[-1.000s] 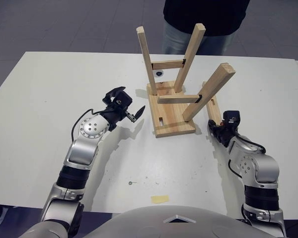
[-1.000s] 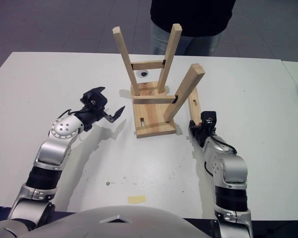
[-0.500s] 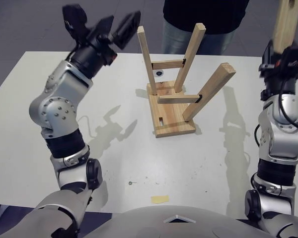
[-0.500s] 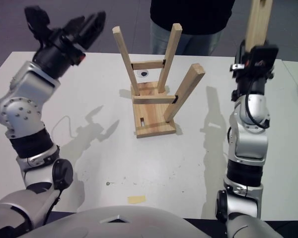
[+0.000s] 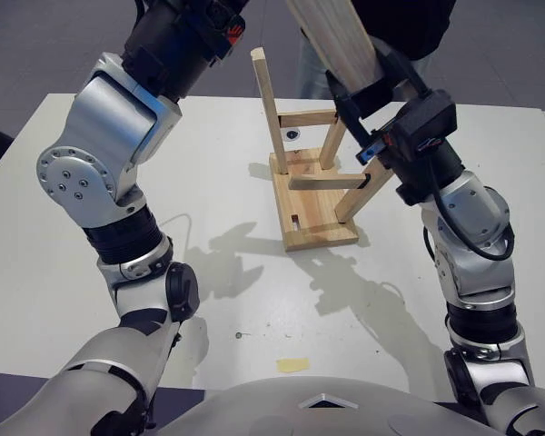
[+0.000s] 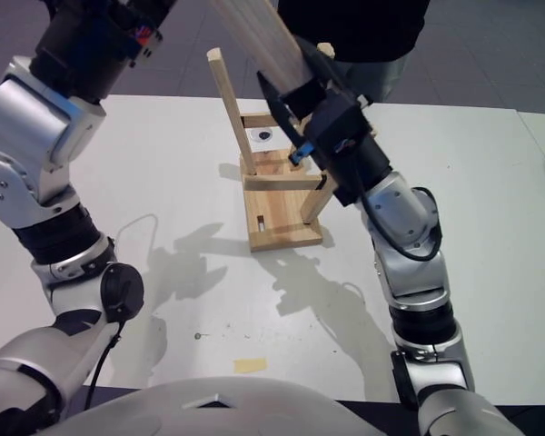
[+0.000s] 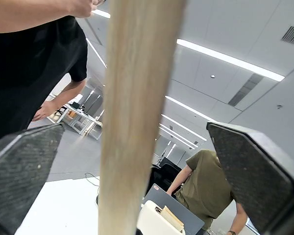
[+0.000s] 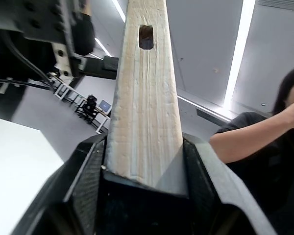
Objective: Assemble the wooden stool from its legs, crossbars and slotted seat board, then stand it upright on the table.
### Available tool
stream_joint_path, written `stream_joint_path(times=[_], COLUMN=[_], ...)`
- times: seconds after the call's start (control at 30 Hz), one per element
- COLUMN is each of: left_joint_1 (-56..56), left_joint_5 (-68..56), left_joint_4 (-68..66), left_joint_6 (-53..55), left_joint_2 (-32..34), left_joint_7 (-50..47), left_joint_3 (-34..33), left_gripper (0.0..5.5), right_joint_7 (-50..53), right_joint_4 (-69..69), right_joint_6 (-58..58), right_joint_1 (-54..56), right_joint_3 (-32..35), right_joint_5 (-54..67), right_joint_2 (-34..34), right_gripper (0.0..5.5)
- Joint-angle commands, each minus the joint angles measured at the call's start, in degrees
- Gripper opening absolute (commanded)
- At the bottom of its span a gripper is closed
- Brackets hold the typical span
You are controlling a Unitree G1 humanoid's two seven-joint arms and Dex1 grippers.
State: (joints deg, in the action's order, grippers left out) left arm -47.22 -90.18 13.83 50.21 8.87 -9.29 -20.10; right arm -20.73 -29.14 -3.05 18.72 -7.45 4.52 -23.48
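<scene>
Table (image 5: 36, 291), three fitted legs (image 5: 266, 102), one held leg (image 5: 334, 41)

White table (image 5: 518, 136), grey floor (image 5: 36, 45), ceiling lights (image 7: 230, 58)

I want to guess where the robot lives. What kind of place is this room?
Probably an office or a lab. Long strip lights run across the ceiling, rows of desks stand in the background, and the work sits on a plain white table.

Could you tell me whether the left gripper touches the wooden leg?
Apart: the left wrist view shows the leg with a gap to each finger of the open left gripper.
</scene>
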Motion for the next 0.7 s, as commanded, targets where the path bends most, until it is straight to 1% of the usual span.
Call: stream_joint_path(times=[0.03,0.27,0.47,0.7], left_joint_1=[-2.0,-1.9,-2.0,-2.3], left_joint_5=[-0.5,-1.6,-1.9,-1.0], left_joint_4=[-0.9,-1.2,-2.0,-2.4], left_joint_6=[-1.4,-1.6,-1.9,-3.0], left_joint_2=[3.5,8.5,11.0,13.1], left_joint_7=[-0.8,0.8,1.9,3.9], left_joint_3=[0.6,1.2,1.7,1.8], left_gripper=[5.12,3.93,2.77,1.63], right_joint_7=[-2.0,-2.5,-3.0,-3.5], right_joint_4=[-1.2,-1.7,-1.9,-2.1], right_joint_6=[-0.9,-1.7,-2.2,-2.6], right_joint_1=[-2.0,-3.0,-3.3,-3.5], right_joint_3=[-0.4,-0.2,0.0,0.3], right_joint_5=[1.0,0.7,1.1,2.2], right_joint_2=[0.1,1.2,1.6,2.4], right_gripper=[2.06,2.06,2.06,2.06])
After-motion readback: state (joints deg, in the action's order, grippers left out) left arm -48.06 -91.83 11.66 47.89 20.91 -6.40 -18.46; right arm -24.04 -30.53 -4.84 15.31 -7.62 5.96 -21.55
